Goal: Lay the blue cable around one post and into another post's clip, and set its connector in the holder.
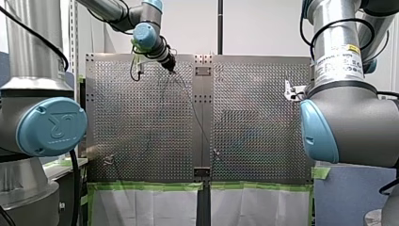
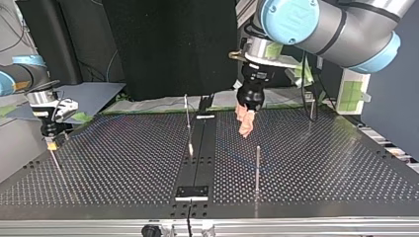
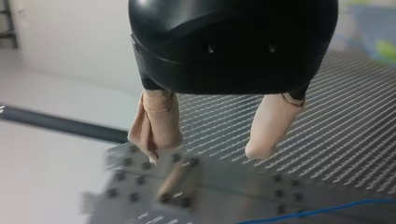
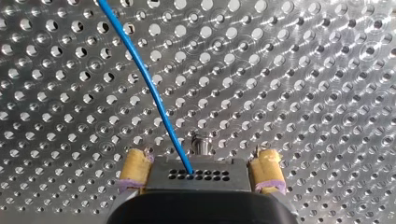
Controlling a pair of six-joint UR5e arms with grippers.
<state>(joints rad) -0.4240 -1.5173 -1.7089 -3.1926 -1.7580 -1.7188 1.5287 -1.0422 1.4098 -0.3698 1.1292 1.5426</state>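
In the right wrist view the blue cable runs across the perforated table and ends at the dark block between my right gripper's yellow pads. The pads stand wide apart and grip the block, so the gripper is holding it; a short post stands just ahead. My left gripper hangs open over the table's central strip with nothing between its beige pads. A stretch of the blue cable lies below it. In the top view my left gripper hovers at mid-table and my right gripper is low at the left.
Thin upright posts rise from the table in the top view. A small holder plate sits on the central strip near the table's near edge. Green tape lines the table's front edge in the front view.
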